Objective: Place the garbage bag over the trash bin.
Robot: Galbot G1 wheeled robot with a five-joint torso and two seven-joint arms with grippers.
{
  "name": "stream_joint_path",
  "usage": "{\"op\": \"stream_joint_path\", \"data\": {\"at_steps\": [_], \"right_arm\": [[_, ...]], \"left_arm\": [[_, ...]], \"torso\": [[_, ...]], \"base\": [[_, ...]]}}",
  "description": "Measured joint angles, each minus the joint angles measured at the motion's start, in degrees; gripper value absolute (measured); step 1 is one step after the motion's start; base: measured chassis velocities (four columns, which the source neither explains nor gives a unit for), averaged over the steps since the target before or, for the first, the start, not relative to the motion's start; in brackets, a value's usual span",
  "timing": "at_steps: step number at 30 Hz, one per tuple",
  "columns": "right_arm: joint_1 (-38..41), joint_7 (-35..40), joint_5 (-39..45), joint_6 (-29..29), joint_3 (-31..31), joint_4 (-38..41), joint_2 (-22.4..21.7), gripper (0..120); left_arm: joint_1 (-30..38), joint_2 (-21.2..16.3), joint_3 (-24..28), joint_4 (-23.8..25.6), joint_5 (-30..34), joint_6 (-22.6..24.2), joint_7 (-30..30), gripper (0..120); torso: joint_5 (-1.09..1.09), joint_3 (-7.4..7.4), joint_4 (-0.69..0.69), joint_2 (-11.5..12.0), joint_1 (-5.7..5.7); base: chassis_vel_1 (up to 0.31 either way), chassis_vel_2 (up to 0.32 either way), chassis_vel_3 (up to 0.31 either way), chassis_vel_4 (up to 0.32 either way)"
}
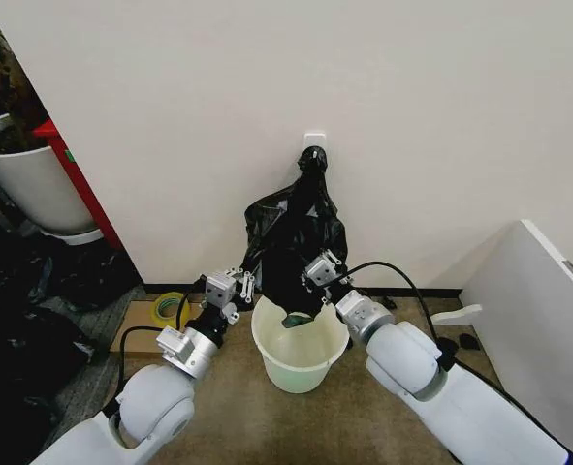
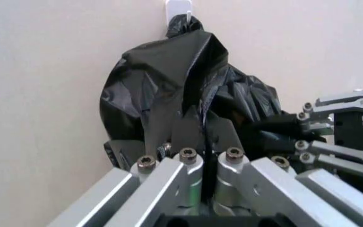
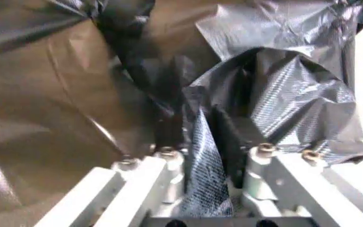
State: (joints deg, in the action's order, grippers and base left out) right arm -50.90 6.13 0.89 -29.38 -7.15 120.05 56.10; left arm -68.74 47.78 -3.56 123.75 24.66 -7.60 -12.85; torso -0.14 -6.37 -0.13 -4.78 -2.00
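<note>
The left [image 1: 244, 283] gripper seemingly pinches, and the right one is closing on, the garbage bag [image 1: 296, 237] hanging vertically above the trash bin [image 1: 299, 351].

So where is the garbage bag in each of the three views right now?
Head view: the garbage bag hangs against the wall above the trash bin, between the left gripper and the right gripper.
Left wrist view: the bag bulges above that gripper's fingers, which pinch its edge.
Right wrist view: the bag spreads across the frame, a fold between the closing fingers.
Shared landmark: the bag's glossy crinkled plastic.
</note>
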Motion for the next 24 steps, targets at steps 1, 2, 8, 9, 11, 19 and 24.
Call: {"op": "stream_joint_path", "data": {"at_steps": [1,2,8,9,11,19,24], "right_arm": [[0.00,0.23,0.07,-0.72,0.00,0.17,-0.11,10],[-0.04,0.69,0.25,-1.77,0.05,0.42,-0.23,6],[-1.07,2.88,3.99,-4.82,2.05,1.93,0.14,0],[-1.30,3.03,4.68,-4.88,2.42,2.17,0.22,0],[-2.78,3.85,9.73,-4.49,4.23,3.74,0.30,0],[-11.50,4.31,32.44,5.45,15.09,11.64,0.34,0],[-16.52,4.79,47.41,8.08,21.00,17.42,1.26,0]], "left_arm": [[-0.07,0.00,-0.02,0.03,-0.02,-0.02,0.00,0],[-0.15,0.00,-0.06,0.06,-0.05,-0.05,0.00,0],[-0.22,0.10,-0.22,0.10,-0.09,-0.16,-0.01,0],[-0.24,0.12,-0.25,0.10,-0.09,-0.17,-0.02,0],[-0.47,0.20,-0.48,0.32,-0.06,-0.20,-0.05,0],[-2.74,0.31,-2.08,2.97,0.83,-0.37,-0.06,0],[-4.72,0.37,-2.71,5.37,1.37,-0.38,-0.27,0]], "torso": [[0.00,0.00,0.00,0.00,0.00],[0.00,0.00,0.00,0.00,0.00],[0.00,0.00,0.00,0.00,0.00],[0.00,0.00,0.00,0.00,0.00],[0.00,0.00,0.00,0.00,0.00],[0.00,0.00,-0.01,0.00,0.00],[0.00,0.01,-0.02,0.00,0.00]], "base": [[0.000,0.000,0.000,0.000],[0.000,0.000,0.000,0.000],[0.000,0.000,0.000,0.000],[0.000,0.000,0.000,0.000],[0.000,0.000,0.000,0.000],[0.000,0.000,0.000,0.000],[0.000,0.000,0.000,0.000]]}}
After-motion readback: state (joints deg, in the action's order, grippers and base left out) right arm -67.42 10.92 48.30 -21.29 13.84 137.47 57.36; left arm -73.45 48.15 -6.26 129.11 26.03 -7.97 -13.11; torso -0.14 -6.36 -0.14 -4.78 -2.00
